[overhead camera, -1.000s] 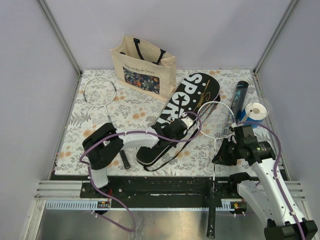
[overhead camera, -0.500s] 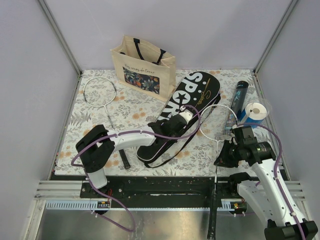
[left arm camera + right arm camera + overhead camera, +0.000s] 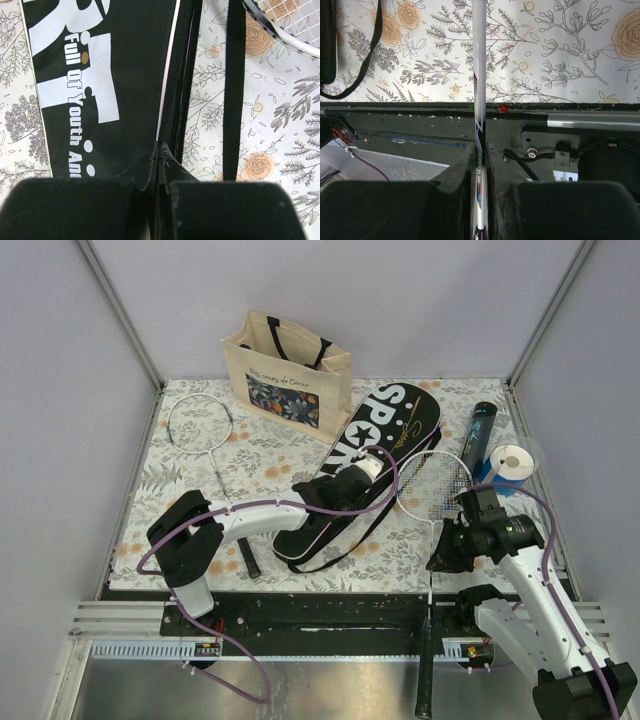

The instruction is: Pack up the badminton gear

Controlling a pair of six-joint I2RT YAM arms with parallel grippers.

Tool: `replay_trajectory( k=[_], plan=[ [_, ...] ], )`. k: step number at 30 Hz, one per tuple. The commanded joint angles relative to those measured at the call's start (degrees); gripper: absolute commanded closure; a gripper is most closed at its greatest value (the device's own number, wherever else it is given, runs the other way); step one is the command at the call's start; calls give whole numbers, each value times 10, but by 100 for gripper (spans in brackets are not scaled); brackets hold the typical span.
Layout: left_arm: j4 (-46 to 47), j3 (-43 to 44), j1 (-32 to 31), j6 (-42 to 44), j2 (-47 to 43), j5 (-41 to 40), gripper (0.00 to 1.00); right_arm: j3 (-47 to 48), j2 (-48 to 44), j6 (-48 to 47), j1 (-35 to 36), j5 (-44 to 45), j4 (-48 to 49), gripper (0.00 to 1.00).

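The left claw (image 3: pixel 159 176) is pressed together on the open zip edge of the cover (image 3: pixel 125 75). The cover lies slantwise across the middle of the worktop (image 3: pixel 250 455), its wide end toward the far edge. The right claw (image 3: pixel 479 181) pinches the shaft of a racket (image 3: pixel 479 65). That racket's head rests just right of the cover, and its handle sticks out past the near edge.

The job now looks to be getting that racket into the cover. To do it well, the left claw should lift the pinched edge so the mouth gapes. The right claw should then swing the head round to the opening and feed it in flat. The grip sits low on a thin shaft, so the head may wobble and slow travel is wise. The loose strap (image 3: pixel 234 100) lies beside the zip and could snag the frame.

The other racket (image 3: pixel 198 423) lies toward the far left corner. The tube (image 3: pixel 480 428) and a blue-and-white roll (image 3: pixel 510 464) sit by the right edge. A tote bag (image 3: pixel 290 370) stands at the far edge.

The worktop has a pale floral covering, probably a little slippery under the cover. Plain pale walls with metal posts close it in on three sides.
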Motion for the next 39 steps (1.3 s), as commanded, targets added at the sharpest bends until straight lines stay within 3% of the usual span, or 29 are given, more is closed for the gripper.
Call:
replay_trajectory(
  k=[1,26,39],
  plan=[
    [23,27,3,-10,-27,5,100,1,7,7,7,-4,25,100],
    [80,-23,2,9,-46,87,100,-25,126,21,33,-78,222,100],
    [115,-74,2,13,-72,114,100,-53,251,59,50,-62,476,100]
  ],
)
